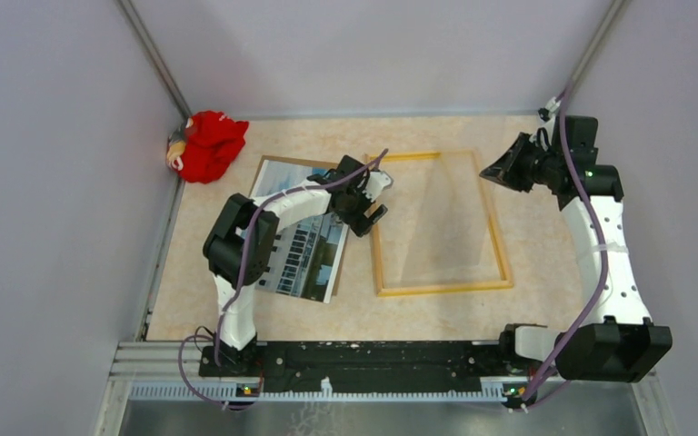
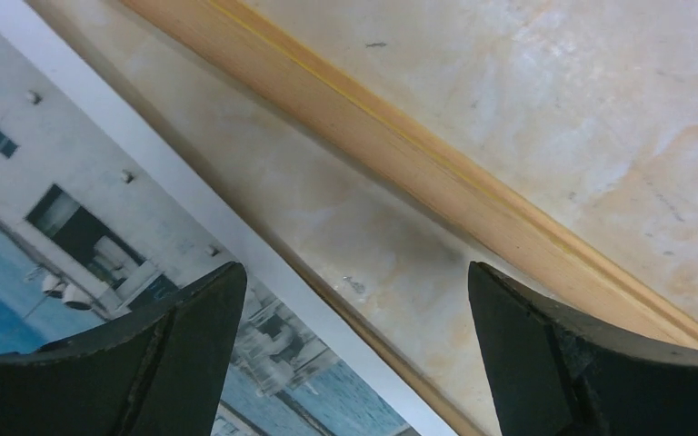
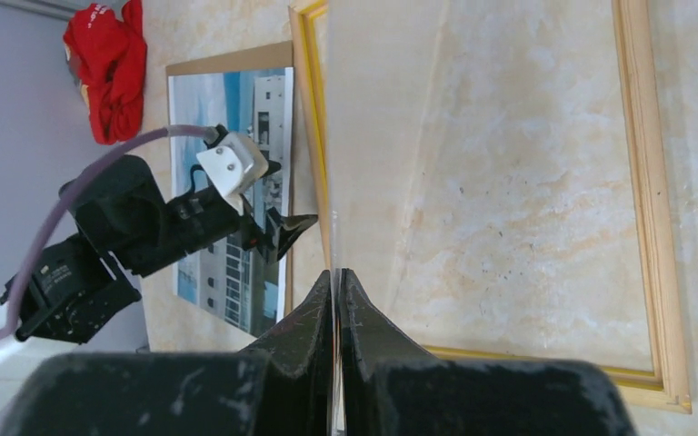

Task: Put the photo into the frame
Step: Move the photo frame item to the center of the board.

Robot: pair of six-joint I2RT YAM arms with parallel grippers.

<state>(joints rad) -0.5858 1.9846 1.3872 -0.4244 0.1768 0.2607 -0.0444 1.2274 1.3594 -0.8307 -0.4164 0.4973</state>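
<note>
The left gripper hangs with its jaws spread wide over the strip of table just left of the frame. One finger is above the near edge of the photo. The photo lies face up on a brown board, just left of the frame and outside it. The right gripper, above the frame's far right corner, has its fingers pressed together on the edge of a clear sheet, which is tilted over the frame's opening. A red cloth lies well left of the frame.
</note>
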